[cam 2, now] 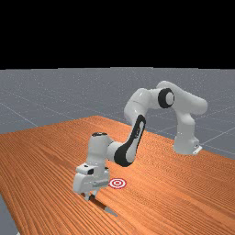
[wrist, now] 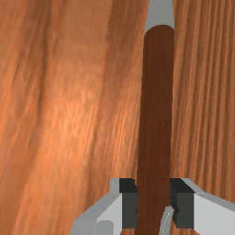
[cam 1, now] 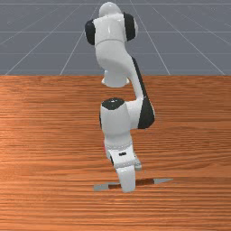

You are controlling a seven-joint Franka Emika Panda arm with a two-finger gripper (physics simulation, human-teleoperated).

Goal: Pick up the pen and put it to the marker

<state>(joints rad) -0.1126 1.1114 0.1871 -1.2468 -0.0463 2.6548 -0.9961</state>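
The tool (cam 2: 90, 197) pinches the brown barrel of the pen (wrist: 156, 101), one finger against each side. In the front view the pen reaches out past the tool both ways, its blunt grey end (cam 1: 101, 187) to the front view's left and its pointed tip (cam 1: 163, 181) to the right; in the far view the red-and-white marker (cam 2: 117, 183) lies on the tabletop (cam 2: 179, 193) near the tool, apart from the pen.

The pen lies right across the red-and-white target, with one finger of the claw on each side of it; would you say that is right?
Not quite: the far view shows the pen apart from the red-and-white target, not across it. The claw does have one finger on each side of the pen.
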